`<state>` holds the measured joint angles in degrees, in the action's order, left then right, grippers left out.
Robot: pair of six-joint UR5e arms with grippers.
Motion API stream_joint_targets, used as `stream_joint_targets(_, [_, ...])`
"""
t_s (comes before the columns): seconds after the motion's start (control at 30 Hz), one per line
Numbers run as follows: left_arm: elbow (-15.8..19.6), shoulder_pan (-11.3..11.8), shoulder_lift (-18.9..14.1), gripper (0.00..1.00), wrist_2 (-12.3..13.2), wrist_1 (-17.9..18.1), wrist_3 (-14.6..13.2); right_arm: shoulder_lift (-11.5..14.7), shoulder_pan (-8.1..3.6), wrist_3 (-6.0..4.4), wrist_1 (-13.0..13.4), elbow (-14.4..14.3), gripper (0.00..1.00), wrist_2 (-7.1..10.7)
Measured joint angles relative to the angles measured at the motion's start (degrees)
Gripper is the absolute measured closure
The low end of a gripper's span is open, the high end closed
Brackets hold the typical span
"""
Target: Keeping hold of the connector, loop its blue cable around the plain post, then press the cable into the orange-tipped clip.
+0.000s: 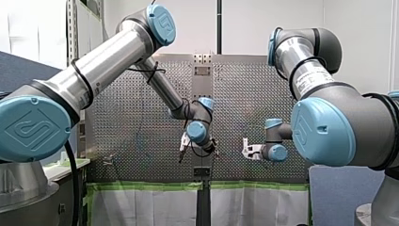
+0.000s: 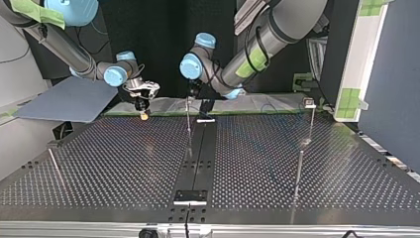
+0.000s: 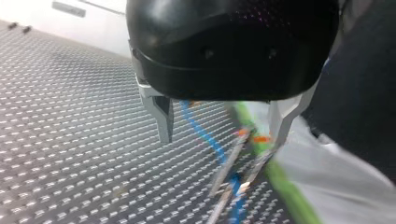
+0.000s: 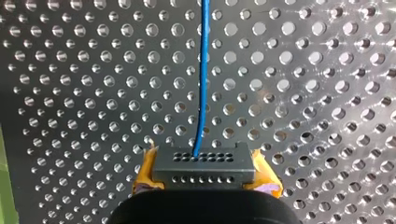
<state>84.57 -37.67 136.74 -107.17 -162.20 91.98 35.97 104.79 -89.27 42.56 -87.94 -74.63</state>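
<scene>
Pinching the boxy, hole-dotted connector (image 4: 204, 163) are right claw's (image 4: 204, 174) yellow pads (image 4: 145, 173).

My left arm (image 1: 108, 56) enters the front view from 9 o'clock, elbow high near 11, wrist dropped at centre; its end effector (image 3: 222, 139) holds its metal fingers (image 3: 163, 116) apart; my right end effector (image 4: 203, 171), pointing toward 9, clamps the connector (image 4: 204, 161) between its yellow pads (image 4: 145, 173).

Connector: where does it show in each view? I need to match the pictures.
Front view: at my right gripper, right of centre, too small to make out.
Top view: at that gripper's tip, left of centre.
Left wrist view: not in it.
Right wrist view: the connector sits between the yellow pads.
Shared landmark: the perforated table.
</scene>
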Motion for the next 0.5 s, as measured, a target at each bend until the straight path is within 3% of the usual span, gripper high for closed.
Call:
stream_joint_targets(0.23, [3.4,-0.7,0.0,0.0,0.6,0.5,0.1,0.0,0.02,0.04,-0.2,0.0,1.0,0.0])
stream_joint_targets(0.5, [3.9,-0.8,0.0,0.0,0.5,1.3,1.2,-0.1,0.05,0.05,-0.3,0.0,1.0,0.0])
